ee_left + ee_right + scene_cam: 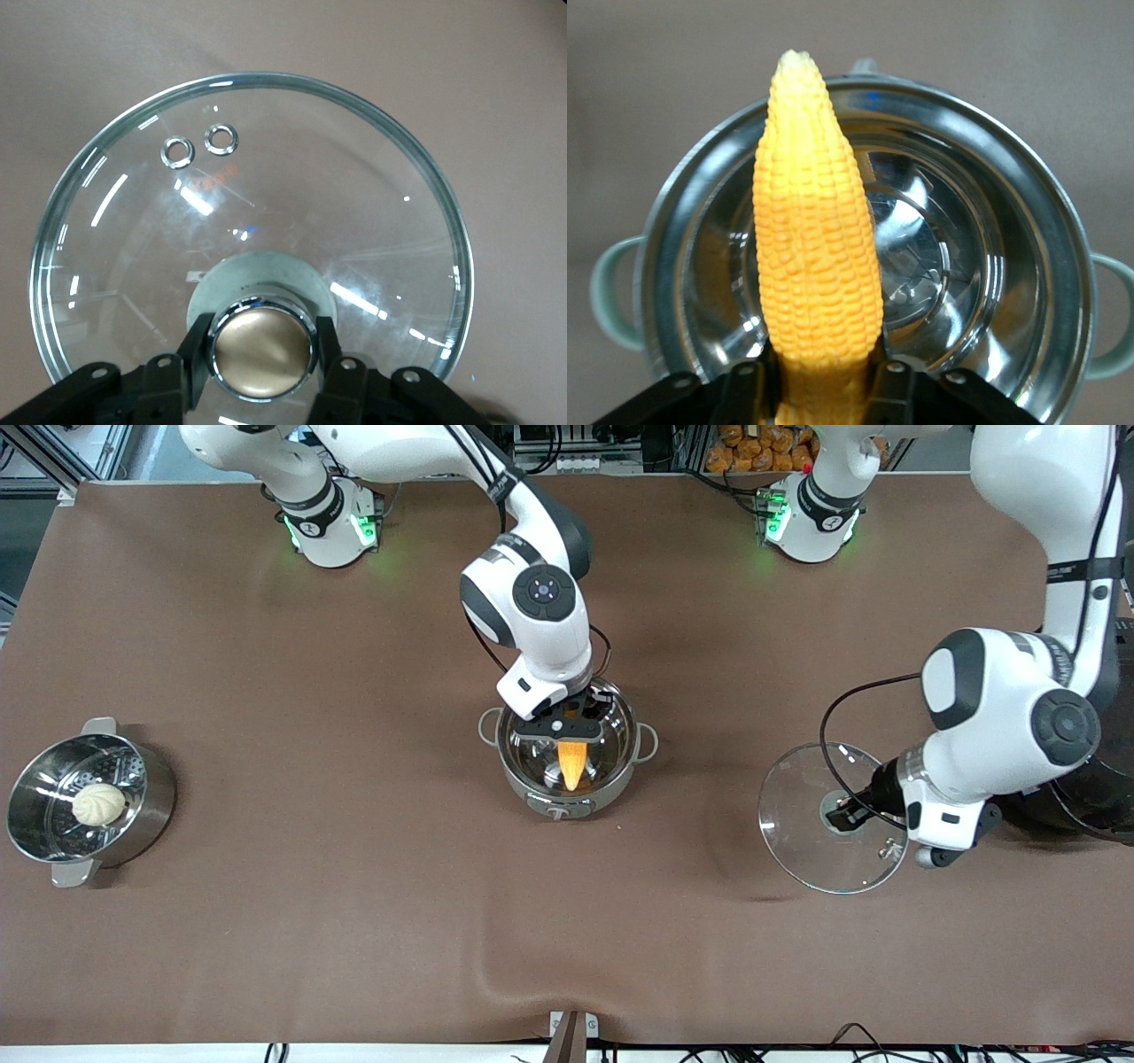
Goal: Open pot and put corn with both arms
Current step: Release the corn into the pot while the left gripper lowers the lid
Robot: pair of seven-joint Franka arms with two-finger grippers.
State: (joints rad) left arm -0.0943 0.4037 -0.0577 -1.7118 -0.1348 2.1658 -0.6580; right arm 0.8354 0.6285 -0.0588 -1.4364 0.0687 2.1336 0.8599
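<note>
The shiny steel pot (611,775) stands open at the table's middle, its knob panel toward the front camera. My right gripper (567,731) is shut on the thick end of the yellow-orange corn (572,763) and holds it over the pot's mouth, tip pointing into it. In the right wrist view the corn (817,248) stands over the empty pot (983,257), gripper (819,394) at its base. My left gripper (850,813) is shut on the copper knob (261,347) of the glass lid (819,850), held over the table toward the left arm's end; the lid (354,204) fills the left wrist view.
A steel steamer pot (146,802) with a pale bun (99,804) inside stands toward the right arm's end. A big black cooker (1094,797) sits at the left arm's end, partly hidden by the left arm.
</note>
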